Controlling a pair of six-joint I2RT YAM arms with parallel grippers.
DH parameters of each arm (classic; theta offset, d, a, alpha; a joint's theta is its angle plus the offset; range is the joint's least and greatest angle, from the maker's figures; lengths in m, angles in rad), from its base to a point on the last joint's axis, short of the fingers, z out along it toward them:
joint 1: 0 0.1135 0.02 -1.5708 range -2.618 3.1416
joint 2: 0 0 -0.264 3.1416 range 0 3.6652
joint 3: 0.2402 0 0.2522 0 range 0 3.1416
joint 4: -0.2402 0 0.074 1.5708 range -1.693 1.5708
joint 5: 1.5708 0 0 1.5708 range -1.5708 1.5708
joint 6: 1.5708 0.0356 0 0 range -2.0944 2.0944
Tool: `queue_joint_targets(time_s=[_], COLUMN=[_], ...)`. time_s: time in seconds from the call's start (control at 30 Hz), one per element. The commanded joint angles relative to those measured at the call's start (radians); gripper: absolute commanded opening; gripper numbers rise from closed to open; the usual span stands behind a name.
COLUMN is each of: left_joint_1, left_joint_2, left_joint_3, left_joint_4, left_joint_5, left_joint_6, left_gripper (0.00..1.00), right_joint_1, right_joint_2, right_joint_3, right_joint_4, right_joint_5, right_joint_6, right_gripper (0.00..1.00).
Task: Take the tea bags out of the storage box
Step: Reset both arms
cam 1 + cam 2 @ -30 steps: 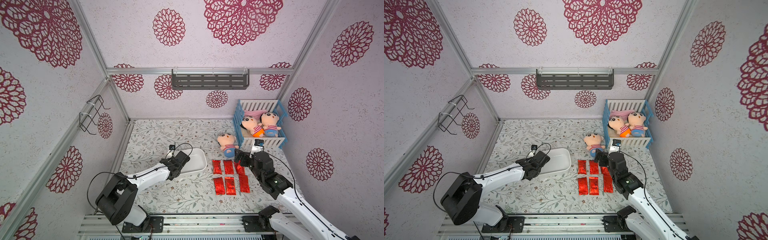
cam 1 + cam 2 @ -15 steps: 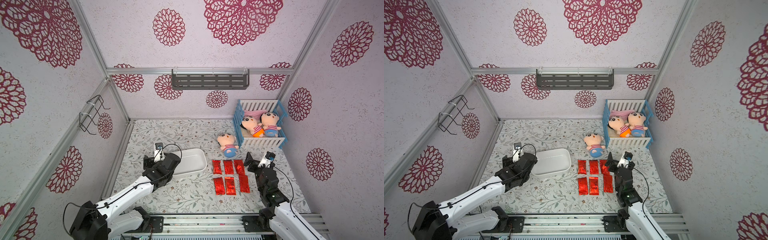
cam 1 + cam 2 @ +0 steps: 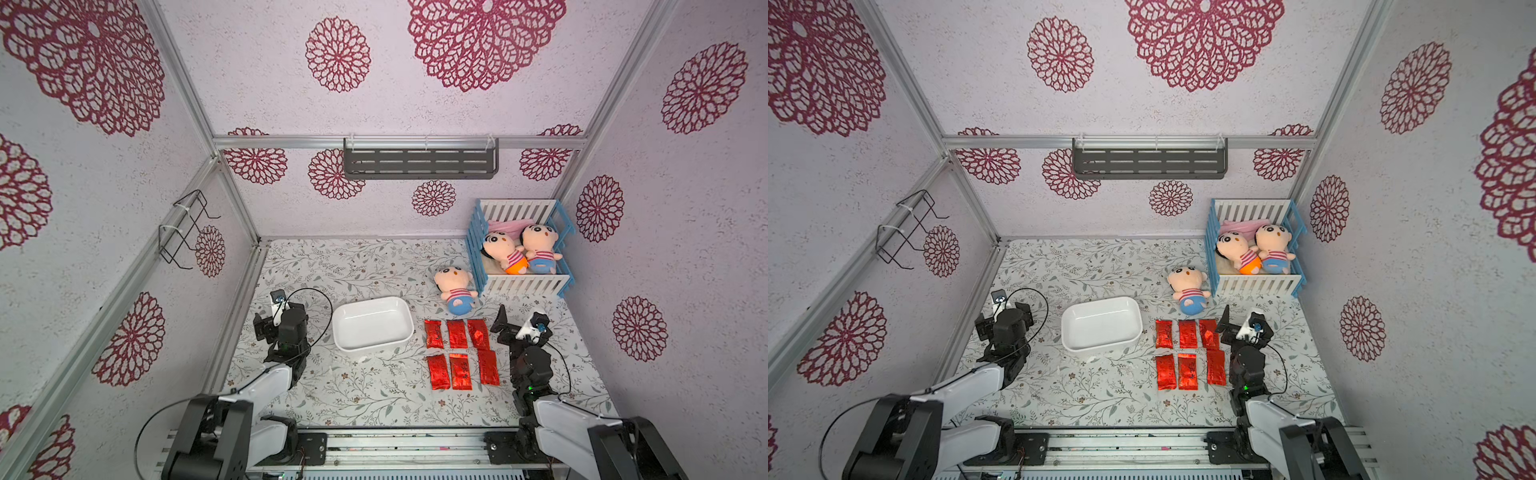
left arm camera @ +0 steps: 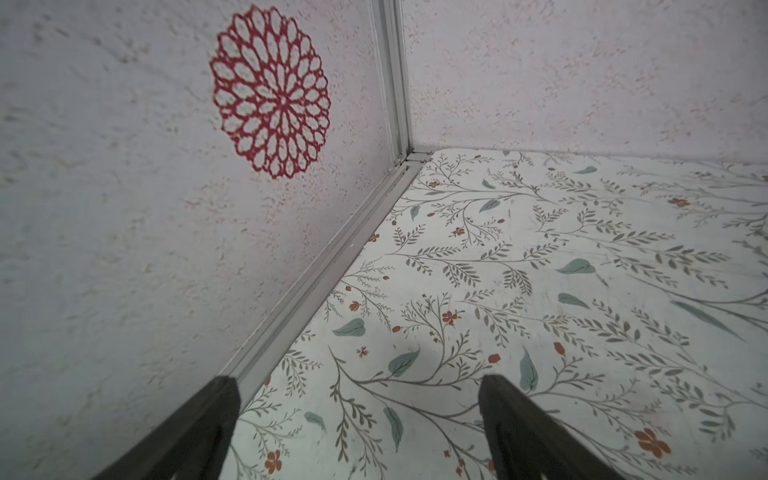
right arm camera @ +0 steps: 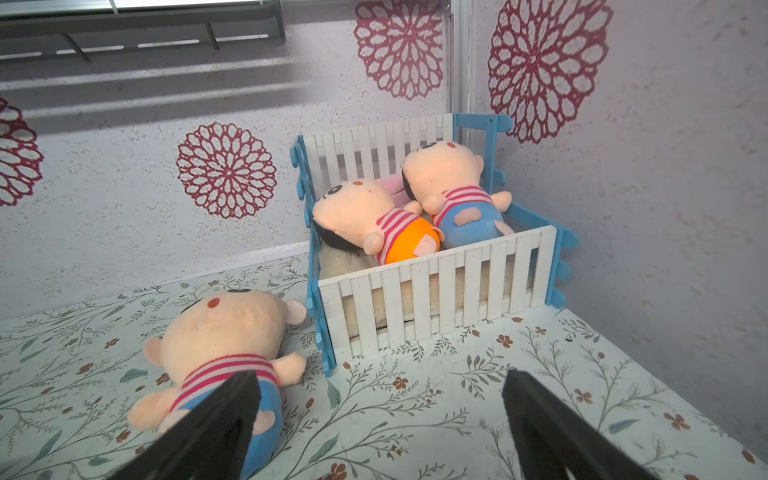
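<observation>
The left gripper point(image 4: 359, 388) is mostly masked by its own wrist in both top views. Its wrist view shows only two dark fingers point(image 4: 195, 432), cut off by the frame edge and spread wide over the floral table point(image 4: 540, 270) with nothing between them. To its right, apart from it, sits the storage box point(image 3: 372, 324), seen only in the top views: a shallow white tub with rounded corners and a smooth rim, its glossy inside bare. Right of the box, outside it on the table, lie the tea bags point(image 3: 460, 371), six crinkled red foil sachets in two rows of three, close together; any print on them is too small to make out. Behind them lies a plush doll point(image 3: 455, 286), its legs covered by a finger in the right wrist view. The right gripper point(image 5: 380, 380), just beside the sachets, stands spread and holds nothing. In the toy crib point(image 3: 523, 284), two more dolls are partly screened by the slats.
</observation>
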Motion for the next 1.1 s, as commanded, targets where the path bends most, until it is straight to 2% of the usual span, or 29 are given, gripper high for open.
queue_joint_targets(time_s=[0.0, 0.07, 0.1, 0.13, 0.2, 0.23, 0.27, 0.4, 0.47, 0.57, 0.77, 0.9, 1.07], left_joint_1=[0.052, 0.105, 0.118, 0.135, 0.169, 0.169, 0.171, 0.192, 0.235, 0.248, 0.245, 0.246, 0.246], left_joint_2=[0.083, 0.108, 0.124, 0.146, 0.223, 0.267, 0.279, 0.240, 0.255, 0.243, 0.250, 0.250, 0.250], left_joint_3=[0.015, -0.004, -0.014, -0.028, -0.042, -0.044, -0.059, 0.036, 0.077, 0.089, 0.084, 0.083, 0.083], left_joint_4=[0.258, 0.317, 0.354, 0.399, 0.480, 0.548, 0.597, 0.346, 0.310, 0.254, 0.282, 0.281, 0.280], left_joint_5=[0.212, 0.346, 0.340, 0.354, 0.509, 0.570, 0.547, 0.535, 0.565, 0.553, 0.552, 0.552, 0.552], left_joint_6=[0.065, 0.022, 0.015, -0.004, 0.011, 0.062, 0.052, 0.009, -0.035, -0.059, -0.055, -0.056, -0.055], left_gripper=[0.97, 0.97, 0.97, 0.97, 0.97, 0.97, 0.97, 0.97, 0.97, 0.97, 0.97, 0.97, 0.97], right_joint_1=[-0.035, -0.055, -0.066, -0.078, -0.096, -0.095, -0.109, -0.113, -0.109, -0.105, -0.100, -0.100, -0.100], right_joint_2=[0.139, 0.190, 0.229, 0.292, 0.459, 0.458, 0.403, 0.415, 0.410, 0.413, 0.413, 0.413, 0.412], right_joint_3=[-0.027, -0.009, -0.008, -0.016, -0.029, -0.005, 0.033, 0.118, 0.159, 0.168, 0.123, 0.131, 0.157], right_joint_4=[0.354, 0.380, 0.424, 0.505, 0.694, 0.621, 0.490, 0.353, 0.266, 0.258, 0.344, 0.330, 0.281], right_joint_5=[-0.117, -0.148, -0.159, -0.171, -0.179, -0.178, -0.197, -0.198, -0.215, -0.200, -0.190, -0.192, -0.281], right_joint_6=[-0.055, -0.077, -0.076, -0.072, -0.056, -0.055, -0.038, -0.041, -0.050, -0.054, -0.053, -0.054, -0.087], right_gripper=[0.99, 0.99, 0.99, 0.99, 0.99, 0.99, 0.99, 0.99, 0.99, 0.99, 0.99, 0.99, 0.99])
